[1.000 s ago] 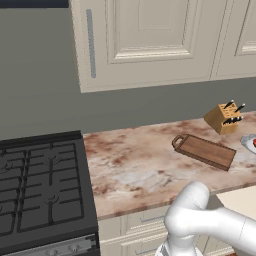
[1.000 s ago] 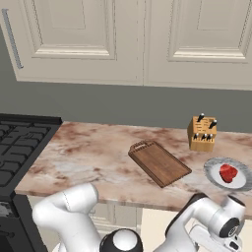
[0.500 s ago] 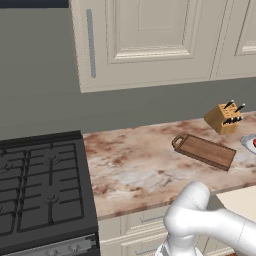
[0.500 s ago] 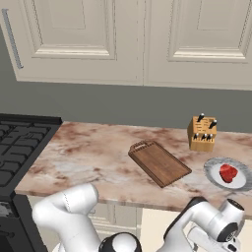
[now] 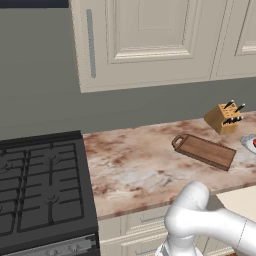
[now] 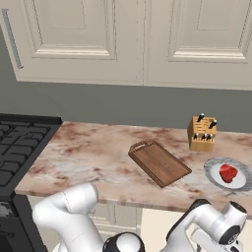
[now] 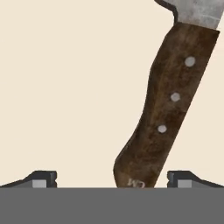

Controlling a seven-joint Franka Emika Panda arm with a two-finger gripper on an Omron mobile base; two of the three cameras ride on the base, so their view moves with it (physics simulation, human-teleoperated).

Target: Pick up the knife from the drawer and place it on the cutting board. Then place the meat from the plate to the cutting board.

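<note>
Fingers (image 7: 112,179) stand spread wide in the hand view, one dark tip at 7 o'clock and the other at 5 o'clock, pinching nothing. Between them lies the long kitchen knife (image 7: 168,109), its dark brown riveted handle running from 6 o'clock up toward 1 o'clock, where the grey steel blade begins. It rests on the pale beige floor of the cream drawer (image 7: 65,87). Up on the marbled brown-and-white surface (image 6: 93,157), the flat dark brown wooden cutting board (image 6: 159,163) lies bare, its loop handle toward the black gas stove (image 5: 40,195). At the board's 3 o'clock in the right base view sits the round grey-silver plate (image 6: 216,179) carrying the small red chunk of meat (image 6: 228,173). Behind it stands the small tan knife block (image 6: 202,134).
</note>
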